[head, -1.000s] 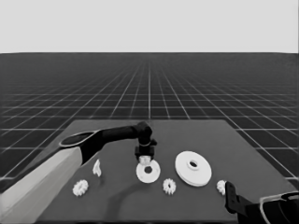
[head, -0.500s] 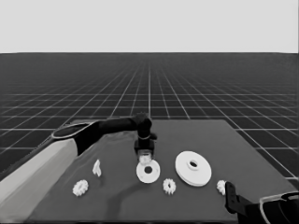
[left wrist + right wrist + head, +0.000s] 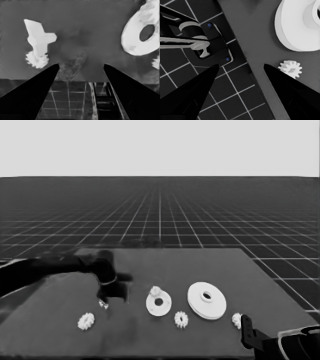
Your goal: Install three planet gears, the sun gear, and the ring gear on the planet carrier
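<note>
The planet carrier, the smaller round part, lies mid-table with one planet gear resting on its far edge. To its right lies the ring gear, the larger round part. Three more gears lie loose: one at front left, one in front of the carrier, one at front right. My left gripper hovers open and empty left of the carrier, over the thin white piece. My right gripper is parked open at the front right corner.
The table's front edge runs close past the front-right gear. Dark machinery with blue lights sits beyond that edge, over the floor grid.
My left gripper has let go of a gear on the smaller round part and drawn back to the left, coming down near the thin white piece. The right arm has stayed put.
</note>
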Robot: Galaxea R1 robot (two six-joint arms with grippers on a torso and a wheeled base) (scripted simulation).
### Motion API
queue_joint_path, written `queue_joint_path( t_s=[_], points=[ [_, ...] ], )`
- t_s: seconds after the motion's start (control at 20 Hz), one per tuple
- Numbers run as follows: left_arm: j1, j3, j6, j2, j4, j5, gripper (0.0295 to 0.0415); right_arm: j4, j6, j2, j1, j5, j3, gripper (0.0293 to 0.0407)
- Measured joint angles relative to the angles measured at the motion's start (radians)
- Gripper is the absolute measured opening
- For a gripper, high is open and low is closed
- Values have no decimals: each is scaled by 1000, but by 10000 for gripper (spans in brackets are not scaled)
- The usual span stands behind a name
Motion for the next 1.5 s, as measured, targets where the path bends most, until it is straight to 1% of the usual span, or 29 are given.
queue_joint_path(
  t_s=[0.05, 0.1, 0.2, 0.4, 0.45, 0.5, 0.6, 0.9, 1.0, 1.05, 1.4, 1.45, 1.5],
  points=[
    [11, 90, 101, -184, 6, -20, 385, 0, 0, 0, 0, 0, 0, 385],
    [16, 110, 192, -288, 7, -39, 385, 0, 0, 0, 0, 0, 0, 385],
    [21, 106, 293, -377, 4, -62, 385, 0, 0, 0, 0, 0, 0, 385],
    [23, 98, 345, -412, 0, -74, 385, 0, 0, 0, 0, 0, 0, 385],
    [123, 60, 355, -395, 91, -128, 385, 0, 0, 0, 0, 0, 0, 385],
    [187, 25, 364, -377, 141, -163, 385, 0, 0, 0, 0, 0, 0, 385],
    [241, -17, 373, -356, 182, -196, 385, 0, 0, 0, 0, 0, 0, 385],
    [264, -41, 379, -344, 201, -214, 385, 0, 0, 0, 0, 0, 0, 385],
    [265, -42, 379, -344, 202, -215, 314, 0, 0, 0, 0, 0, 0, 385],
    [265, -42, 379, -344, 202, -215, 312, 0, 0, 0, 0, 0, 0, 385],
    [265, -42, 379, -344, 202, -215, 312, 0, 0, 0, 0, 0, 0, 385],
    [184, 34, 362, -382, 132, -156, 312, 0, 0, 0, 0, 0, 0, 385],
    [119, 69, 356, -401, 81, -122, 312, 0, 0, 0, 0, 0, 0, 385]
  ],
)
